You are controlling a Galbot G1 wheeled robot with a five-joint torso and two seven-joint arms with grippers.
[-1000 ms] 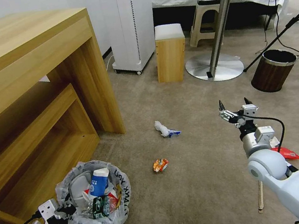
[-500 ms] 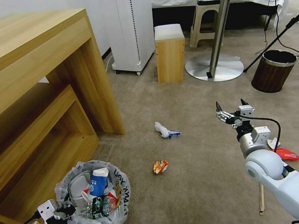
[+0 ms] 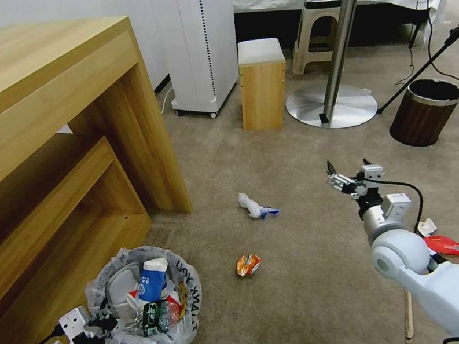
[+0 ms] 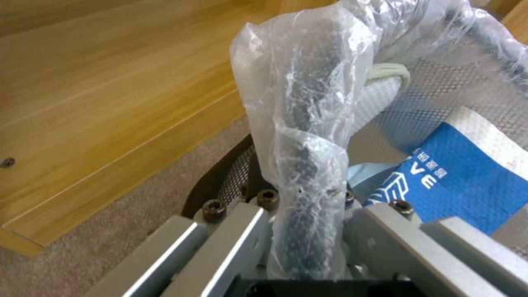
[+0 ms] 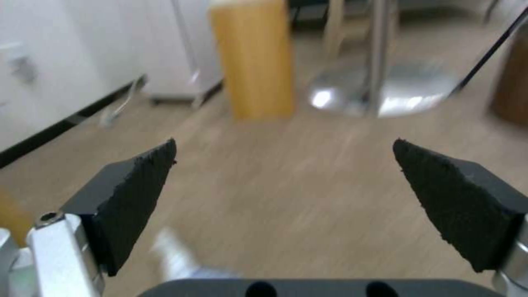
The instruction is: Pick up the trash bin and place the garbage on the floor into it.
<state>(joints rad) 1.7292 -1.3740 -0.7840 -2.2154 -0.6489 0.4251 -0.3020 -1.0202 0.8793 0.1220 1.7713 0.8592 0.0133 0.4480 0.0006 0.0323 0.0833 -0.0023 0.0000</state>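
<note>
With the left gripper (image 4: 308,231) clamped on the bagged rim of the small round black trash bin (image 3: 149,320) at seven o'clock on the beige carpet floor (image 3: 298,301), the collecting step continues: the right gripper (image 3: 349,178), jaws apart, must next descend on the white-and-blue crumpled plastic wrapper at its nine o'clock.

Between the jaws of the left gripper (image 4: 308,243), crinkly clear plastic film is seen wrapped over the black mesh rim of the trash bin (image 3: 150,326); the jaw plates are of brushed metal with dark screws. Just beyond them, a blue-white paper cup (image 4: 467,177) with a dimpled matt surface is shown. The spread pads (image 5: 132,194) of the right gripper (image 5: 286,173) are of rough, matt black rubber. Beneath them, short-pile beige carpet (image 3: 309,299) is laid; the desk (image 3: 26,112) is of smooth wood grain.
</note>
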